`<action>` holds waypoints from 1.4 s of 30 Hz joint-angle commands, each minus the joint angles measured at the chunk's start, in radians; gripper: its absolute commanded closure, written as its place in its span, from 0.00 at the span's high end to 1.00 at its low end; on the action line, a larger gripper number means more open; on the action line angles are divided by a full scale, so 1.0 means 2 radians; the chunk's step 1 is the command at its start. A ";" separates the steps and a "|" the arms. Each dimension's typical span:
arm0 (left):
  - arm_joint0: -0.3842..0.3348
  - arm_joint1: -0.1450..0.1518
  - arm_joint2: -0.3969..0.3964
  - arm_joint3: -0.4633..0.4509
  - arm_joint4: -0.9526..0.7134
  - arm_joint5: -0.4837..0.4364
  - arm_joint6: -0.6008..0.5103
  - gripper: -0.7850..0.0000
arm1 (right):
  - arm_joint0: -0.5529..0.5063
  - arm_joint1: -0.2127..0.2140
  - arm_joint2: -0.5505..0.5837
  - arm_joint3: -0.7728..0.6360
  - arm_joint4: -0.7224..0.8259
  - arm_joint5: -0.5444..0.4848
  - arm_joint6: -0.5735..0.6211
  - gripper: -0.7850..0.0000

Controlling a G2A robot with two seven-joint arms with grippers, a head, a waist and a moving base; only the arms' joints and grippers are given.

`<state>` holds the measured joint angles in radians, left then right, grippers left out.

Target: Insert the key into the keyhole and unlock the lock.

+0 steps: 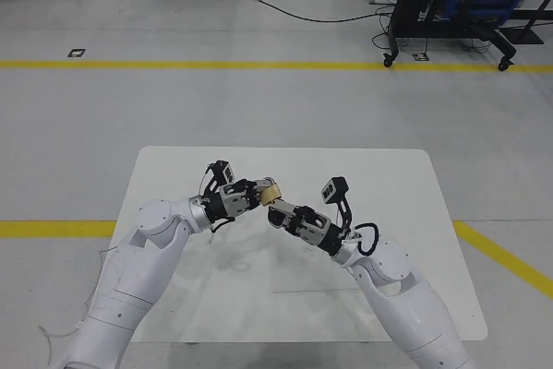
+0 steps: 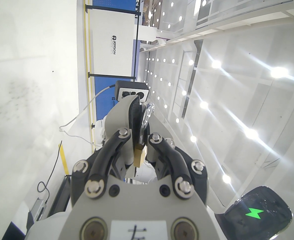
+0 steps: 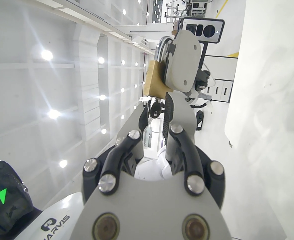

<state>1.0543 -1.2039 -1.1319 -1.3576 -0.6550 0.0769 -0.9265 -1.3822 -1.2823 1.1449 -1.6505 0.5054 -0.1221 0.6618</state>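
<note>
A white counter (image 1: 387, 184) stood on a grey floor (image 1: 64, 129) crossed by yellow lines (image 1: 165, 65) (a black wheeled frame (image 1: 442, 30) beyond).

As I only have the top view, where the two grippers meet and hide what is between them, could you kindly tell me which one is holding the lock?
Observer: The left gripper is shut on the lock, brass body deep in its grip and shackle out at its tips.
Operator: Thank you. And where is the key?
Observer: The key, with a dark round head, sits at the tip of the right gripper, just off the brass body.
Operator: Is it in the keyhole?
Observer: Its head faces the end opposite the shackle; the blade is hidden, so I cannot tell.
</note>
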 commanded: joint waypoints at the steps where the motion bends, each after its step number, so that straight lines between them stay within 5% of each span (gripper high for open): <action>1: 0.001 0.000 0.000 -0.001 0.002 -0.002 -0.001 0.00 | 0.001 0.000 -0.001 0.004 0.012 0.001 0.004 0.15; 5: 0.001 0.000 0.000 -0.003 0.006 -0.004 -0.003 0.00 | 0.005 0.000 -0.001 0.010 0.015 0.003 0.003 0.00; 14: 0.000 0.001 0.003 -0.007 0.020 -0.013 -0.012 0.00 | 0.005 -0.002 -0.004 0.020 0.067 0.008 0.021 0.00; 25: 0.009 0.003 -0.006 -0.025 0.044 -0.065 -0.002 0.00 | 0.011 -0.012 -0.013 0.066 0.261 0.016 0.121 0.00; 40: 0.016 0.004 -0.009 -0.034 0.056 -0.069 0.011 0.00 | 0.020 -0.017 -0.015 0.091 0.281 0.018 0.136 0.00; 41: 0.016 0.004 -0.009 -0.034 0.056 -0.070 0.012 0.00 | 0.021 -0.016 -0.015 0.092 0.279 0.019 0.136 0.01; 42: 0.017 0.004 -0.009 -0.034 0.055 -0.070 0.012 0.00 | 0.022 -0.016 -0.015 0.092 0.271 0.018 0.135 0.22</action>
<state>1.0867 -1.1956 -1.1492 -1.4255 -0.5429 -0.0622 -0.9029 -1.3400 -1.3152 1.1149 -1.4675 1.0605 -0.0857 0.9338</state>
